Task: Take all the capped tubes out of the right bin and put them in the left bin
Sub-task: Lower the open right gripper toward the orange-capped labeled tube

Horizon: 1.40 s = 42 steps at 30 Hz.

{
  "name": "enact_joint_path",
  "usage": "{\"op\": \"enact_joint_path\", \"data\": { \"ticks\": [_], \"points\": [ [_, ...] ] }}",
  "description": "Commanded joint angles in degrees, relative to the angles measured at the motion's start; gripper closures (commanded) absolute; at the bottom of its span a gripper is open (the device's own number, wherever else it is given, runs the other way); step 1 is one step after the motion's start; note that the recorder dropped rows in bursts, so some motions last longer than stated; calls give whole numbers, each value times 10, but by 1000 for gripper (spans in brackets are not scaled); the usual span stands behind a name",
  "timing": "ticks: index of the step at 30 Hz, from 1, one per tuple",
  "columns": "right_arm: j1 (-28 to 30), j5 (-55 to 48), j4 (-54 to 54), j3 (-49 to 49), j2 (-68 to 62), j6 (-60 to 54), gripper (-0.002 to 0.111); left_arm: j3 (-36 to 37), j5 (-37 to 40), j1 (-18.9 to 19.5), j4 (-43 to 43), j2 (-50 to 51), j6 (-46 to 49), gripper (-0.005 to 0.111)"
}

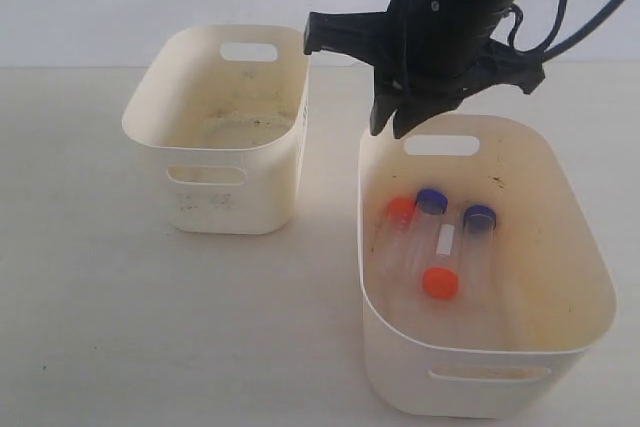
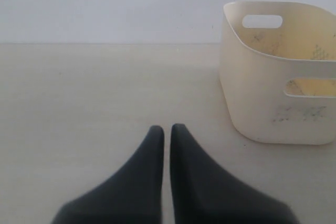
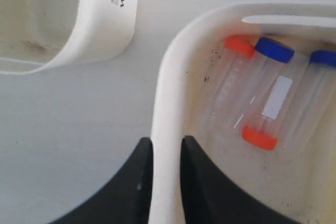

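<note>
Noted in right wrist view alone: right end effector (image 3: 166, 142) slightly apart, gripping nothing, rim of right bin (image 3: 167, 93) showing between its fingers. Noted in left wrist view alone: left end effector (image 2: 167, 128) together over bare bench (image 2: 79, 93), near left bin (image 2: 262, 103). Counted four capped tubes (image 3: 257, 103) lying on right bin floor: clear, two orange caps, two blue, one white label.

Illumination: bright, diffuse, even. Faint soft shadows were recorded beneath the left bin (image 1: 262, 187). The left gripper's fingers (image 2: 147, 182) were rendered slightly blurred at close range.
</note>
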<state>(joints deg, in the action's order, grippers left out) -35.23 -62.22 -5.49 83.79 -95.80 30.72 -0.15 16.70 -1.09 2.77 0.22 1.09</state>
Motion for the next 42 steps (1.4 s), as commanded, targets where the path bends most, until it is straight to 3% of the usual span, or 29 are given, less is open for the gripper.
{"op": "enact_joint_path", "data": {
  "ticks": [1,9,20,42],
  "points": [
    [-1,-50,61,2,-3,94,89,2,2,-1,5,-2,-1,103],
    [-2,-52,61,-11,-16,137,89,2,2,-1,5,-2,-1,103],
    [-2,47,62,-91,-19,182,89,2,2,-1,5,-2,-1,103],
    [-2,71,121,-93,-118,265,89,2,2,-1,5,-2,-1,103]
  ]
}}
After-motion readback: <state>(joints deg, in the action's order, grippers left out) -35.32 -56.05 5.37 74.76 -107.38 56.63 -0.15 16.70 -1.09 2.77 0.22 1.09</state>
